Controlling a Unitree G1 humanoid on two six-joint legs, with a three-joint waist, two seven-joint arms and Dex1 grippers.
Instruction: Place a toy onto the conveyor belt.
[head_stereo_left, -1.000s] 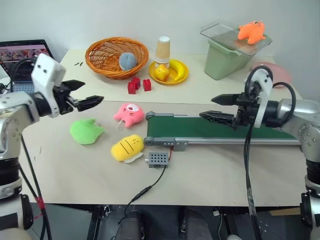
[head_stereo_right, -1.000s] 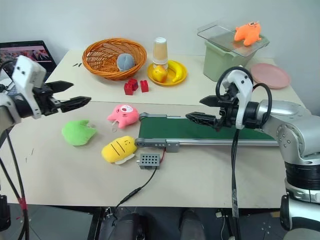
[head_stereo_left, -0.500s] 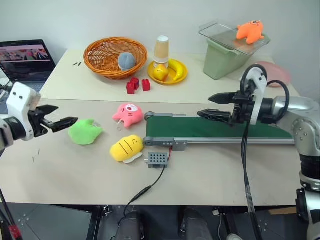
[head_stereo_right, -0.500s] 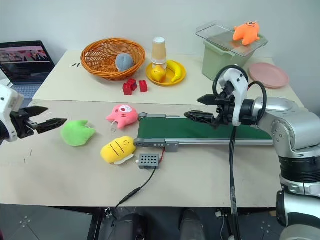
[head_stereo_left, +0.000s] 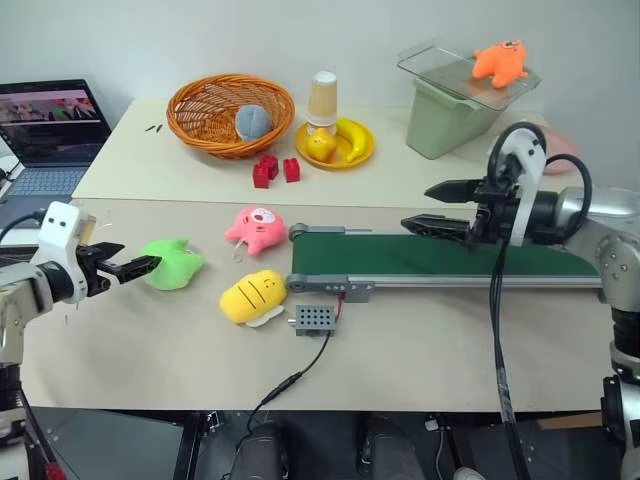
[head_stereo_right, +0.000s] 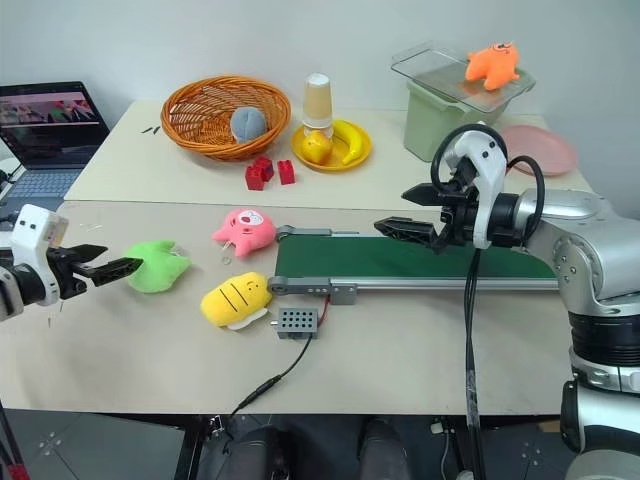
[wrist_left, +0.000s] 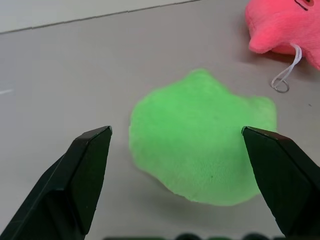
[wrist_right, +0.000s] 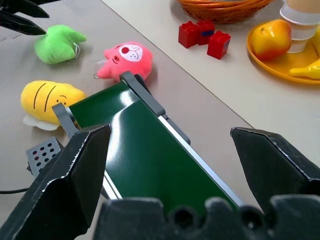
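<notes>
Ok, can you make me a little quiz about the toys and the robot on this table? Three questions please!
1. True or false: the green toy already lies on the conveyor belt.
2. Which toy lies nearest the left gripper? A) the pink toy B) the green toy C) the orange toy
3. Fill in: the right gripper hovers over the belt with its fingers ____.

Key:
1. False: it lies on the table, left of the belt.
2. B: the open left gripper points right at it.
3. Open, with nothing between them.
</notes>
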